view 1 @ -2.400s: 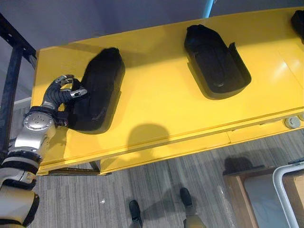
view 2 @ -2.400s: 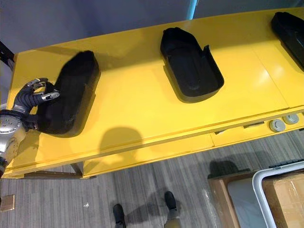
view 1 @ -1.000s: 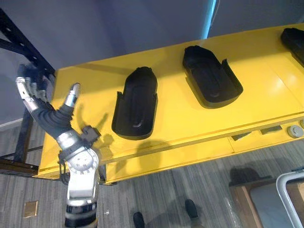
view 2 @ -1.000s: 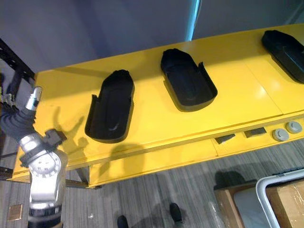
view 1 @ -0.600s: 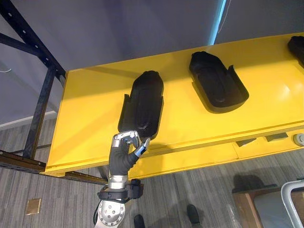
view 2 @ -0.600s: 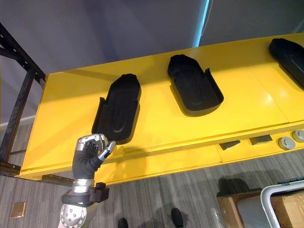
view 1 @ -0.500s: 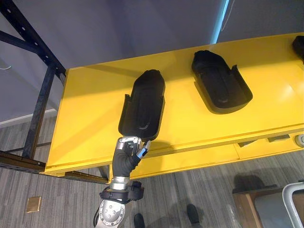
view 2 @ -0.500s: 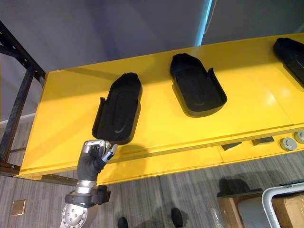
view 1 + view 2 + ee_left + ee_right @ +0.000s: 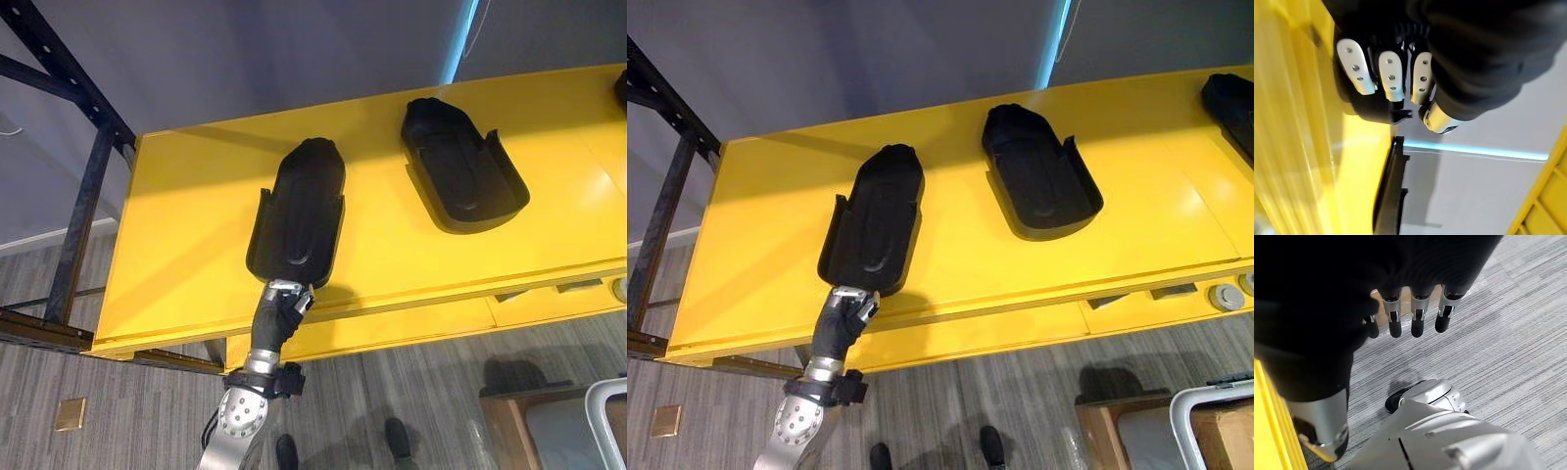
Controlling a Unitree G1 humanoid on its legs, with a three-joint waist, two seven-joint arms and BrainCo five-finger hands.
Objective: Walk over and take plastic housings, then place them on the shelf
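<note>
A long yellow table (image 9: pixel 176 245) carries three black housings, all hollow side up and well apart. The left housing (image 9: pixel 299 211) lies lengthwise, its near end by the front edge. The middle housing (image 9: pixel 462 166) sits farther back, slightly turned. The third housing (image 9: pixel 1234 103) (only partly in view) lies far right. Round buttons (image 9: pixel 1227 297) sit on the front ledge.

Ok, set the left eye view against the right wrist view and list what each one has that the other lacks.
Left eye view: the left housing and middle housing lying on the yellow table, the left robot hand curled on the left one's near end, a black rack frame. Right wrist view: the right robot hand hanging open above the grey floor. Shared: that table's edge and the floor.
</note>
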